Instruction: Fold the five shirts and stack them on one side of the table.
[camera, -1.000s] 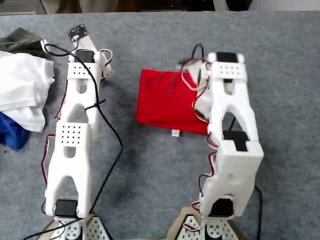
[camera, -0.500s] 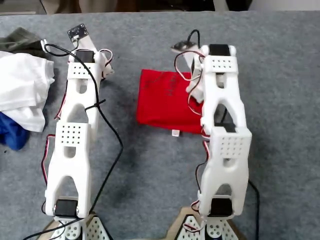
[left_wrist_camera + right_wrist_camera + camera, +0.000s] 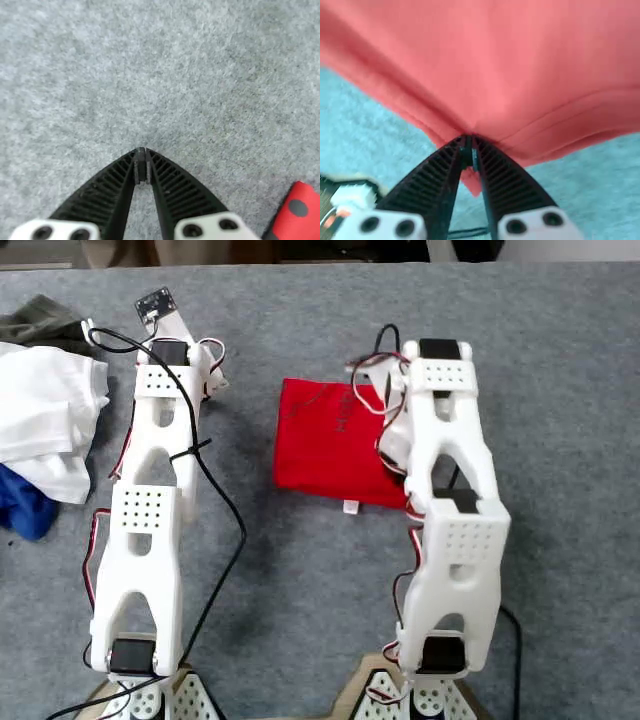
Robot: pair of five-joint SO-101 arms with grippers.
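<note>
On the bench (image 3: 560, 360) the red shirt (image 3: 330, 445) lies mid-table, unmoved, though my right pincer (image 3: 468, 150), clamped on its edge, swung inward then eased back, so I judge no fold gained; left pincer (image 3: 141, 167) rests closed, empty.

The folded red cloth shirt (image 3: 325, 445) lies mid-way across the grey felt-like counter (image 3: 300, 580), between the two arms, with its right edge under the right arm. The right hand (image 3: 468, 150) is closed on that edge. The left hand (image 3: 141, 167), closed, hangs over bare counter left of the shirt. At the counter's left edge lies a crumpled white shirt (image 3: 45, 415), with a rumpled olive garment (image 3: 45, 318) behind it and a bunched blue garment (image 3: 20, 505) before it.
</note>
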